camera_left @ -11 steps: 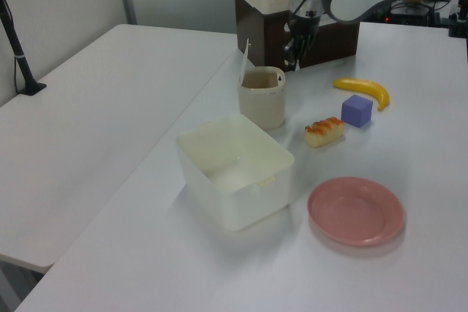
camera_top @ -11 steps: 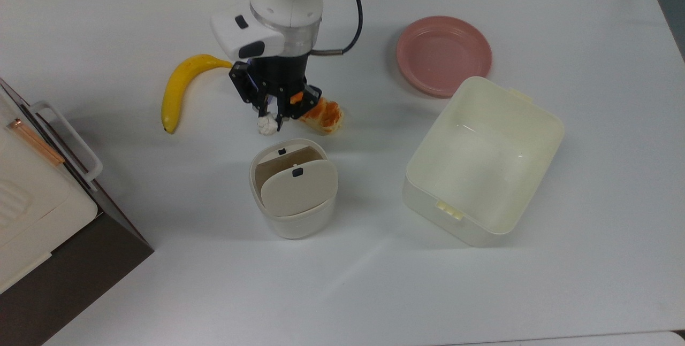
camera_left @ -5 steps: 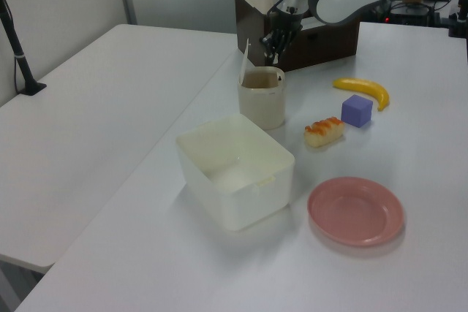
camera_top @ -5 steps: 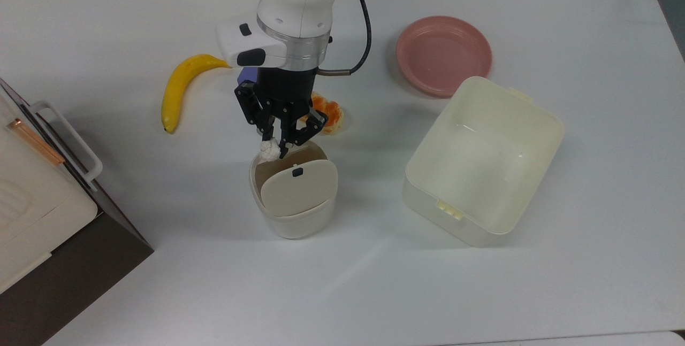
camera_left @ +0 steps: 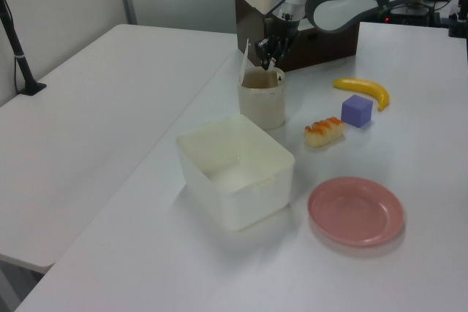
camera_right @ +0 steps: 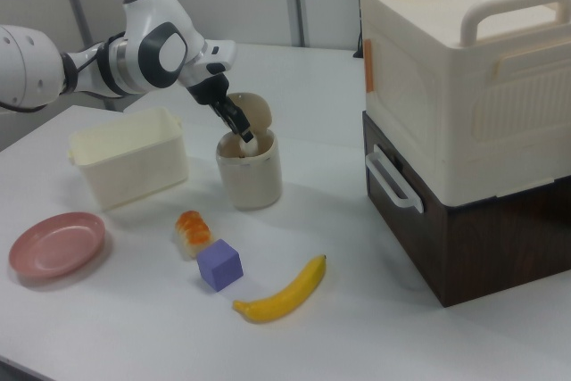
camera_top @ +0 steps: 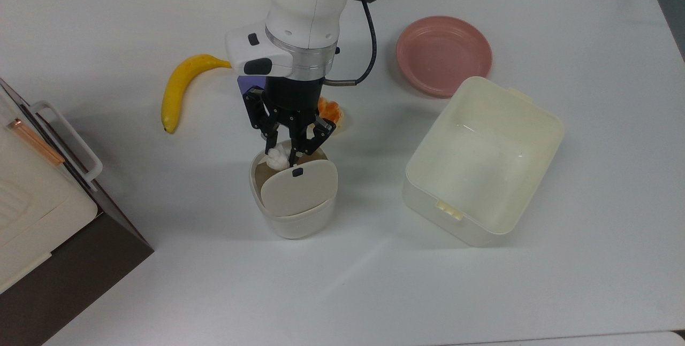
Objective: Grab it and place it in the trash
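The tiny off-white crumpled ball (camera_top: pixel 276 158) is at the fingertips of my gripper (camera_top: pixel 283 158), which is opening. It hangs right over the open back half of the trash (camera_top: pixel 297 224), a small cream-white rounded bin. The bin's beige flap lid (camera_top: pixel 299 186) is tilted toward the top view's bottom. In the right view the gripper (camera_right: pixel 243 136) reaches down at the bin's mouth (camera_right: pixel 250 176) with the ball (camera_right: pixel 253 143) at the rim. In the left view the gripper (camera_left: pixel 268 60) sits just above the bin (camera_left: pixel 262 104).
A banana (camera_top: pixel 182 86), a purple cube (camera_top: pixel 245 83) and an orange-streaked bread roll (camera_top: pixel 333 110) lie behind the bin. A pink plate (camera_top: pixel 444 54) and a large cream box (camera_top: pixel 481 159) are on the top view's right. A cream and brown cabinet (camera_top: pixel 37 201) stands on its left.
The gripper carried the ball from the table beside the bread roll toward the top view's bottom, and it now hangs over the bin's opening.
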Available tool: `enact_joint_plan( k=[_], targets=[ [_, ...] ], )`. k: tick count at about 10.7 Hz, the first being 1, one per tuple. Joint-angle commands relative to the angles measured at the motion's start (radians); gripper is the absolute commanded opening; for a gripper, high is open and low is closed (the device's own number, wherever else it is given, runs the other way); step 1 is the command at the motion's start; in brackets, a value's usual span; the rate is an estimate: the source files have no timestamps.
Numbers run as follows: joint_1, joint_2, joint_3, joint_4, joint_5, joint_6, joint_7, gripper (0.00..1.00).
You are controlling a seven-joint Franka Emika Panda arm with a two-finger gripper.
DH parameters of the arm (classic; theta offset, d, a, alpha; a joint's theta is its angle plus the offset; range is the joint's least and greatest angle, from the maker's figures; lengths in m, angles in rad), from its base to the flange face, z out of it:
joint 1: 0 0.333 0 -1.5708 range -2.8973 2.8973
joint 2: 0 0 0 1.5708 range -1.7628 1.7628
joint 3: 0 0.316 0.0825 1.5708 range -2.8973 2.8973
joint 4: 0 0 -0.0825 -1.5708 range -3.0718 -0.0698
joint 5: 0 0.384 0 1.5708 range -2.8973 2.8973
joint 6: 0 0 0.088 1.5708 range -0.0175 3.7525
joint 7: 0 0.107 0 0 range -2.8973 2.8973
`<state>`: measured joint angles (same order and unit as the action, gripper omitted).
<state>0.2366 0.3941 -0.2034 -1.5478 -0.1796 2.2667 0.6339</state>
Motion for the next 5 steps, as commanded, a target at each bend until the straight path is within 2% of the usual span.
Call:
enact_joint_plan(
  k=[1,3,4,5],
  targets=[
    [-0.022,0.005,0.025,0.015,-0.001,0.010,0.020,1.00],
    [-0.022,-0.001,0.025,0.015,0.000,0.007,0.018,1.00],
    [-0.026,-0.033,0.025,0.015,0.014,-0.005,0.013,1.00],
    [-0.067,-0.102,0.027,-0.003,0.032,-0.045,0.009,1.00]
  ],
)
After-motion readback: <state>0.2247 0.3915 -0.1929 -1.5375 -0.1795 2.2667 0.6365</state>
